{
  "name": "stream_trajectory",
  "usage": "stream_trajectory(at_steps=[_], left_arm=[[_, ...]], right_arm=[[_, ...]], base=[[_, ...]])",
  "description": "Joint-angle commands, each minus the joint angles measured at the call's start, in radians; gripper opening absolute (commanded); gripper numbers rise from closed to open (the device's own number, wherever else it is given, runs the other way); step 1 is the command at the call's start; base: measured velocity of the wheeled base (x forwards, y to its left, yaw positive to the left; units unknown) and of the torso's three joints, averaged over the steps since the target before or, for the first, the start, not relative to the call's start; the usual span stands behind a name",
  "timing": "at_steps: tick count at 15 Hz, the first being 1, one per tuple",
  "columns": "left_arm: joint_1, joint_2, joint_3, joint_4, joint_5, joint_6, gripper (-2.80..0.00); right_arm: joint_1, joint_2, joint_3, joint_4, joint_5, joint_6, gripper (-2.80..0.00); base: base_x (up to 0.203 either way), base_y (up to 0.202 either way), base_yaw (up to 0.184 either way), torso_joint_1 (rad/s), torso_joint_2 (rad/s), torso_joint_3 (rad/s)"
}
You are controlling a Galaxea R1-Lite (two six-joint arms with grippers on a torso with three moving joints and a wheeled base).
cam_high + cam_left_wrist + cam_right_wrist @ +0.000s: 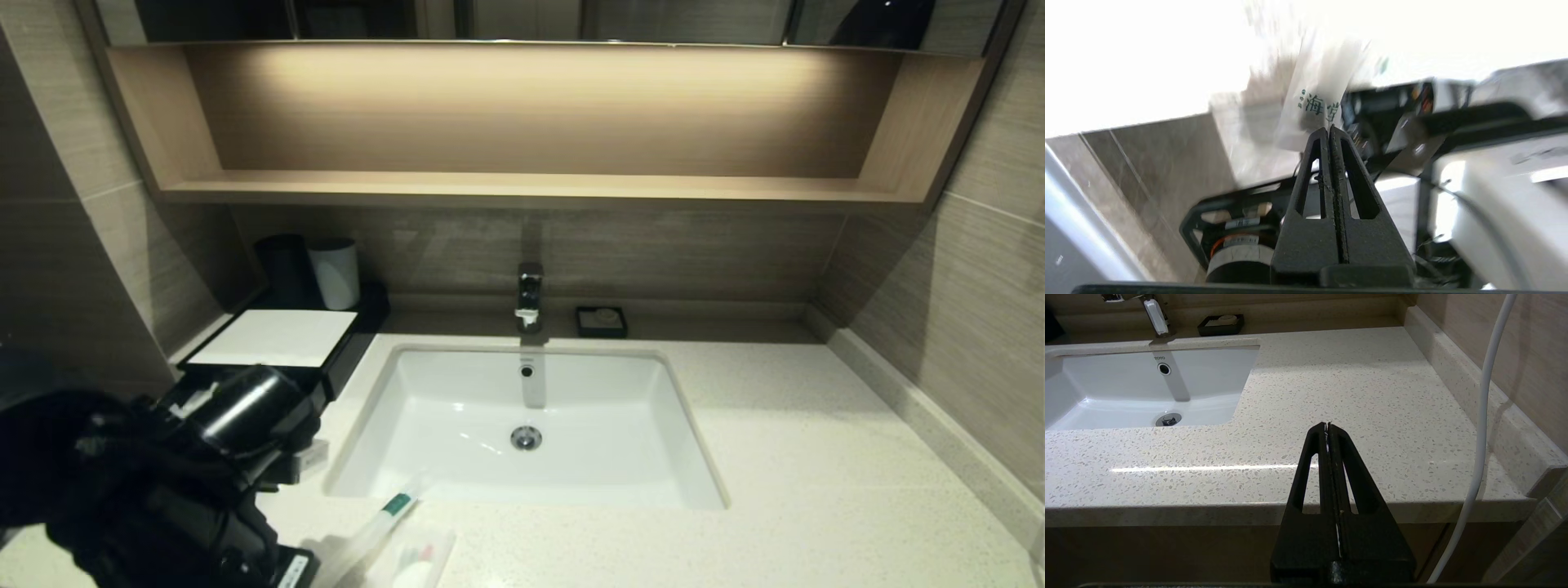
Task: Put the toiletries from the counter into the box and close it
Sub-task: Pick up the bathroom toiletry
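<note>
Black and bulky, the left arm fills the near left corner of the head view, its left gripper [1329,128] raised over the near left part of the counter [816,457]. Seen from the left wrist, its two fingers are pressed together with no gap, pinching the lower edge of a translucent white packet [1318,94] printed with green characters; the packet sticks out beyond the fingertips and its far end is blurred. It is clear of the counter.

Just right of that arm, over the near edge of the counter, the held packet, long and slim with a green band [384,518], slants, its far tip over the near rim of the sink [457,384]. A flat pouch with red-green print [420,555] lies to the right of it.

Beyond the arm, at the far left of the counter, stands the box [351,351] with its white top panel; a black cup [286,269] and a white cup [335,273] stand at its far end. A tap [529,298] and a small black soap dish [601,321] sit behind the sink.

Over the near right edge of the counter the right gripper [1327,424] hangs with its fingers closed and nothing between them.
</note>
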Motion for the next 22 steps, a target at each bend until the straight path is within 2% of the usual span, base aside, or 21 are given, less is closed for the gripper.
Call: stream_trajectory(at_steps=[1, 3, 4, 11, 15, 22], left_arm=[[0.042, -0.025, -0.152, 0.060, 0.003, 0.005, -2.80], [0.096, -0.025, -0.278, 0.144, 0.011, 0.033, -2.80], [0.118, -0.027, -0.303, 0.179, 0.015, 0.061, -2.80], [0.124, -0.021, -0.303, 0.193, 0.024, 0.067, -2.80], [0.124, 0.008, -0.257, 0.308, 0.022, 0.106, -2.80], [0.125, 0.009, -0.278, 0.307, 0.022, 0.111, -2.80]], right_arm=[[0.000, 0.002, 0.000, 0.000, 0.000, 0.000, -2.80], [0.001, 0.002, 0.000, 0.000, 0.000, 0.000, -2.80], [0.000, 0.002, -0.001, 0.000, 0.000, 0.000, -2.80], [0.000, 0.000, 0.000, 0.000, 0.000, 0.000, -2.80], [0.000, 0.002, 0.000, 0.000, 0.000, 0.000, -2.80], [0.000, 0.002, 0.000, 0.000, 0.000, 0.000, -2.80]], base=[[0.000, 0.000, 0.000, 0.000, 0.00, 0.000], [0.000, 0.000, 0.000, 0.000, 0.00, 0.000], [0.000, 0.000, 0.000, 0.000, 0.00, 0.000], [0.000, 0.000, 0.000, 0.000, 0.00, 0.000], [0.000, 0.000, 0.000, 0.000, 0.00, 0.000], [0.000, 0.000, 0.000, 0.000, 0.00, 0.000]])
